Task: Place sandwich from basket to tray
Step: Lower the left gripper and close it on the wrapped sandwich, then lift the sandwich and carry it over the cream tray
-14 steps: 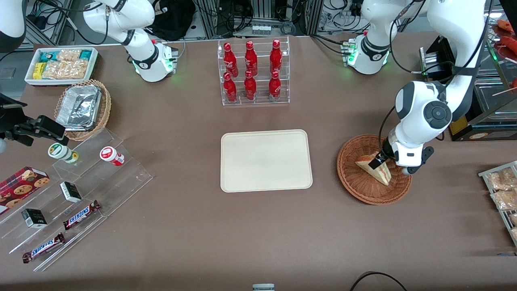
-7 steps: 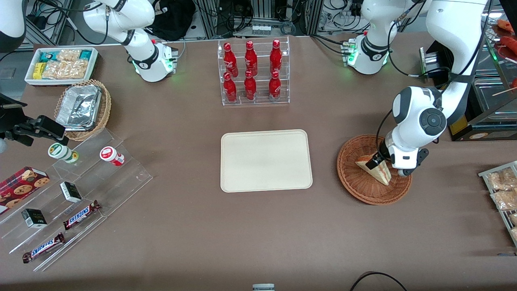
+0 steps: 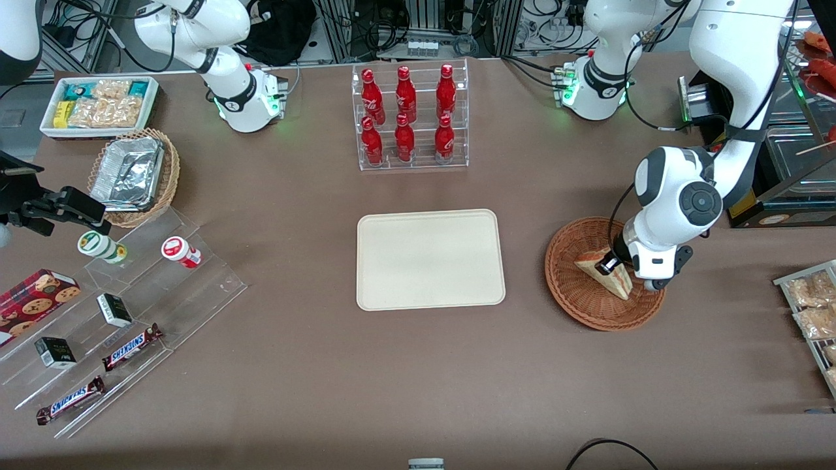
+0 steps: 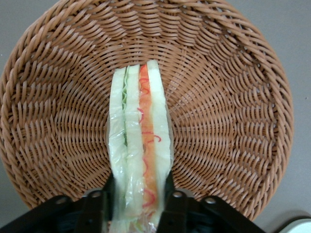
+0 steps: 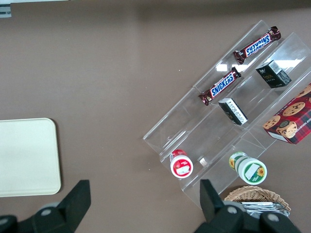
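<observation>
So the gripper (image 3: 612,264) is down inside the basket (image 3: 575,297), and its two black fingers (image 4: 99,206) are squeezed in on the bread sides of the sandwich (image 3: 604,271), one pressing each face. From the wrist camera the sandwich (image 4: 140,150) stands on edge right between them, pale bread outside, green layer and red-orange layer running down the middle, with its pointed end sticking away from the gripper (image 4: 137,211) toward the basket's woven rim (image 4: 233,63). I can't tell if the wedge is touching the weave or a hair off it, but it's definitely inside the basket, not out of it

Seen from the front, the sandwich sits just under the wrist, about in the middle of the basket, and the thin tip of the wedge points nearer to the front camera than the gripper is

Sideways from the gripper, toward the parked arm's end of the table, there's the cream tray (image 3: 385,287), well apart from the basket with bare brown table (image 3: 405,385) between them. Farther from the front camera than the tray is a clear rack of red bottles (image 3: 410,117). Way past the tray toward the parked arm's end is a clear stepped shelf (image 3: 140,326) with Snickers bars (image 3: 132,346) and a tan basket of foil containers (image 3: 134,176)
</observation>
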### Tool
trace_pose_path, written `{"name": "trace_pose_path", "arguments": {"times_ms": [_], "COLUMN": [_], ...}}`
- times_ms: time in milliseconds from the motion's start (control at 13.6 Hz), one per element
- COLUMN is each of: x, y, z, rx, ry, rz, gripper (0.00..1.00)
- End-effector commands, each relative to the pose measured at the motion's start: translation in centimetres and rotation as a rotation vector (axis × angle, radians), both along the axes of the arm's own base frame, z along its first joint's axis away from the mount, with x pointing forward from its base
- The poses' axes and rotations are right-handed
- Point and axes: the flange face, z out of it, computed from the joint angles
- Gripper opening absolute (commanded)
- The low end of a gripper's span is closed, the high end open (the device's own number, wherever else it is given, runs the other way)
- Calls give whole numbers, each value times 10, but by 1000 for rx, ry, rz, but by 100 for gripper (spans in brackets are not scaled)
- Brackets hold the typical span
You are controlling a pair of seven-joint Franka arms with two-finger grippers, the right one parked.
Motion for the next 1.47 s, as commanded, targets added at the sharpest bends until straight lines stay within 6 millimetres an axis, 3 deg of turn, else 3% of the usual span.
{"name": "trace_pose_path", "arguments": {"times_ms": [0,147,368,515,662,735,956,1103,1250,1397], "x": [13,21,47,52,49,46,27,0,-14,-32], "y": [2,4,-3,-33,-68,-91,-186,-246,-282,-329], "z": [10,33,106,144,164,168,165,147,115,102], "rx": [10,70,129,147,152,153,146,157,150,131], "ry": [-29,-46,28,67,67,80,90,108,135,103], "rz": [3,-52,-67,-111,-170,-204,-338,-454,-522,-585], "gripper": [12,12,12,12,13,12,12,12,11,11]}}
